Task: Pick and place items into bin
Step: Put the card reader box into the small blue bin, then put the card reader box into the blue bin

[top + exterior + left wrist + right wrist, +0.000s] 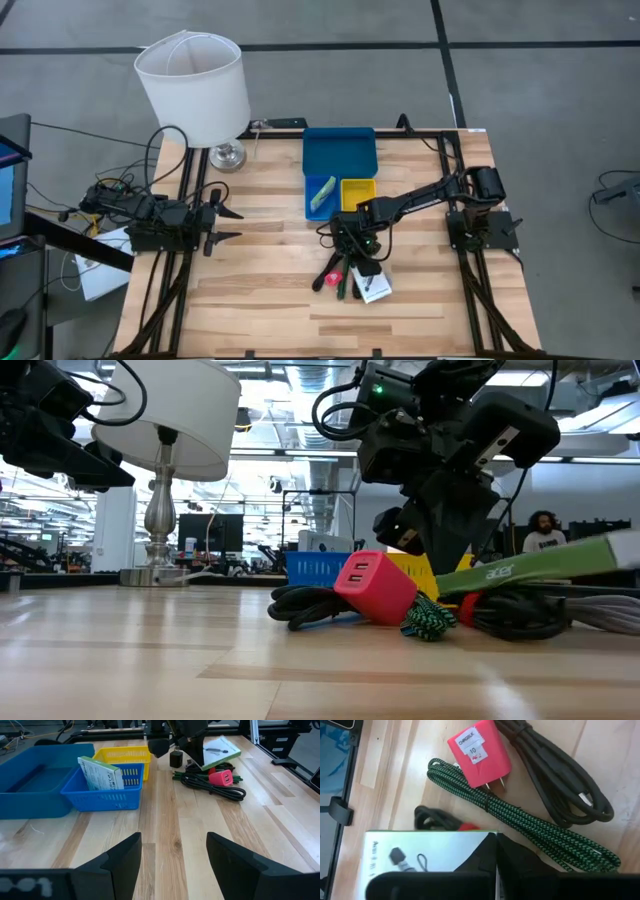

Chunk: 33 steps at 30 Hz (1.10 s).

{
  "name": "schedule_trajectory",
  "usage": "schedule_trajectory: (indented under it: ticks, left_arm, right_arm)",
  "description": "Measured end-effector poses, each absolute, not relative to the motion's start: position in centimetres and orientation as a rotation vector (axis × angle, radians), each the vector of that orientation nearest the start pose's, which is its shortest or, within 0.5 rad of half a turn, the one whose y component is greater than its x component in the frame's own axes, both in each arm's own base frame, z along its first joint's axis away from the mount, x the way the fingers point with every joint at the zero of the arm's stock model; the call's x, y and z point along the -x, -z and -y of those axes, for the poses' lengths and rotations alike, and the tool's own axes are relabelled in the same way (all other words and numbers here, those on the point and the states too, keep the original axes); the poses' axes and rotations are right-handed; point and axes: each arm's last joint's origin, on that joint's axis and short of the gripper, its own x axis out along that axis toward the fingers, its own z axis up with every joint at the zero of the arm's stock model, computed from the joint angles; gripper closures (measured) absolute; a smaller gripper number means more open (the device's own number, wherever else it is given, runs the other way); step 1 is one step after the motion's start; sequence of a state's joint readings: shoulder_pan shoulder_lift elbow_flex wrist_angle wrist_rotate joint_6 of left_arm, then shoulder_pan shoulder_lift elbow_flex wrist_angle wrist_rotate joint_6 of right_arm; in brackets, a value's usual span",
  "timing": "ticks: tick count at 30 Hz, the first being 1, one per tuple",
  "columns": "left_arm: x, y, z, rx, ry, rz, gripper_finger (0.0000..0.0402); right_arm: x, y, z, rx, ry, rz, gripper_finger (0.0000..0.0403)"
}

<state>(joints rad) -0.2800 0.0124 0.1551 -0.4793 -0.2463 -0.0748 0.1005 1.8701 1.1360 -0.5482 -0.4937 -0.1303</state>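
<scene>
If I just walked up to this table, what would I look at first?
Probably the big white lamp at the table's far left corner. Next, the bright pink charger plug lying in a tangle of black and green cables near the table's middle, where the right gripper is shut and empty beside a white box with green edging. Behind them sit blue and yellow trays.

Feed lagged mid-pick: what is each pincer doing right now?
Left pincer: open, empty, waiting at the table's left edge.
Right pincer: shut, empty, beside the white box with green trim, in the item pile.
</scene>
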Motion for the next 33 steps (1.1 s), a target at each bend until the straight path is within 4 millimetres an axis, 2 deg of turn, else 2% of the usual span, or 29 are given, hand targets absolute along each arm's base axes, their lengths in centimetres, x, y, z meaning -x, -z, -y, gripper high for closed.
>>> schedule_trajectory:
  ticks: [17, 22, 28, 33]
  left_arm:
    - [-7.9, -16.9, 1.5, -0.014, 0.021, -0.326, 0.0189]
    - [-7.9, -16.9, 1.5, -0.014, 0.021, -0.326, 0.0189]
    - [-7.9, -16.9, 1.5, -0.013, 0.021, -0.326, 0.0189]
    - [-7.9, -16.9, 1.5, -0.014, 0.021, -0.326, 0.0189]
  right_arm:
    - [-34.2, -14.5, -5.0, -0.170, -0.567, -1.259, 0.0403]
    - [-34.4, -15.2, -5.0, -0.172, -0.559, -1.254, 0.0403]
    - [-34.9, -17.0, -6.2, -0.060, -0.457, -1.314, 0.0403]
    - [-34.4, -18.4, -7.9, -0.035, -0.258, -1.381, 0.0403]
